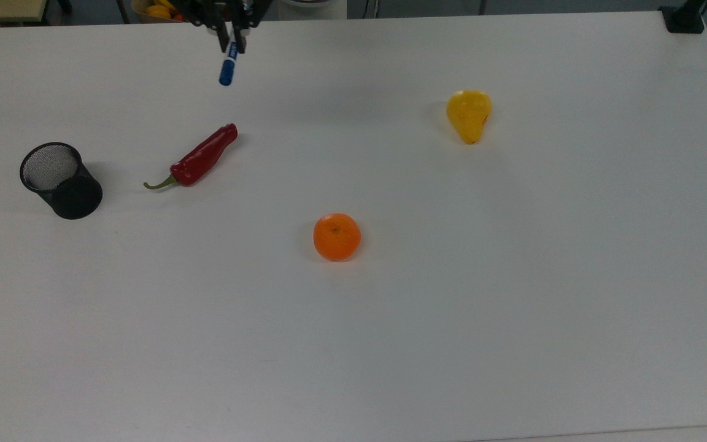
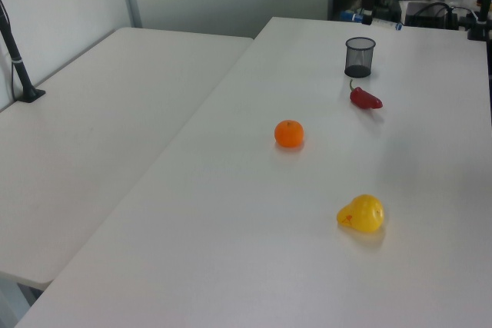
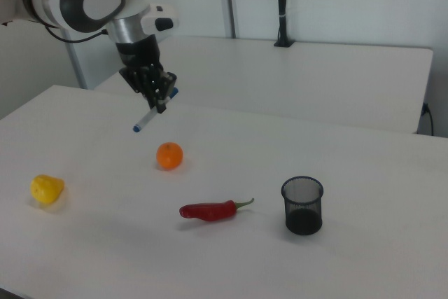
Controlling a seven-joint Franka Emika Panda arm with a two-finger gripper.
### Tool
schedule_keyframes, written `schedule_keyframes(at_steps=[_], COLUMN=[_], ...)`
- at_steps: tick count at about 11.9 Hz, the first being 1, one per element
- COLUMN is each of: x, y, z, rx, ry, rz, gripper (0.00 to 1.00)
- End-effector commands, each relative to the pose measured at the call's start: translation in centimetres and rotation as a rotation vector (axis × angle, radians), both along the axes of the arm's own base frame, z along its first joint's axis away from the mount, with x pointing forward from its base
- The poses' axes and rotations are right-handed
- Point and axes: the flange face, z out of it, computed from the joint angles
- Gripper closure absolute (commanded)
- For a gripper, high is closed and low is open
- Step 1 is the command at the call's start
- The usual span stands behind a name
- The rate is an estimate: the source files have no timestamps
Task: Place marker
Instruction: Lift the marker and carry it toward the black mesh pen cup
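A white table [image 1: 513,307] holds four things spread well apart: a black wire-mesh pen cup [image 1: 61,180], a long red chilli pepper with a green stalk [image 1: 197,158], a round orange fruit [image 1: 336,236] and a yellow pear-shaped fruit [image 1: 469,114].

The robot arm's black two-finger gripper [image 3: 158,98] hangs high above the table, pinching a slim white marker pen with a blue cap [image 3: 148,120] near the pen's middle. The pen slopes down and away from the gripper, clear of everything. In the top view the gripper [image 1: 231,38] sits at the upper edge, with the marker [image 1: 227,66] pointing down the picture toward the pepper, and the cup lies well off to the top view's left.

The step in hand appears to be the carry: the pen is lifted and held, not yet set down. The task names no spot; the open-topped cup seems the likely goal. If so, the next move calls for travelling over the cup, turning the pen nearer upright, lowering it into the mouth and then spreading the fingers.
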Motion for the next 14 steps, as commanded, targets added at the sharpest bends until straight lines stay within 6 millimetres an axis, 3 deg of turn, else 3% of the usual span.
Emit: schedule_keyframes(at_steps=[1,7,11,14], x=[0.4,2.5,4.2,4.2], y=[-3.9,-11.6,-15.9,-20.1], z=[1.6,0.3,-4.2,-7.2], rx=[0.013,-0.036,-0.109,-0.165], ry=[-0.109,-0.32,-0.402,-0.465], rz=[-0.024,-0.146,-0.201,-0.269], gripper=[1.0,1.0,1.0,1.0])
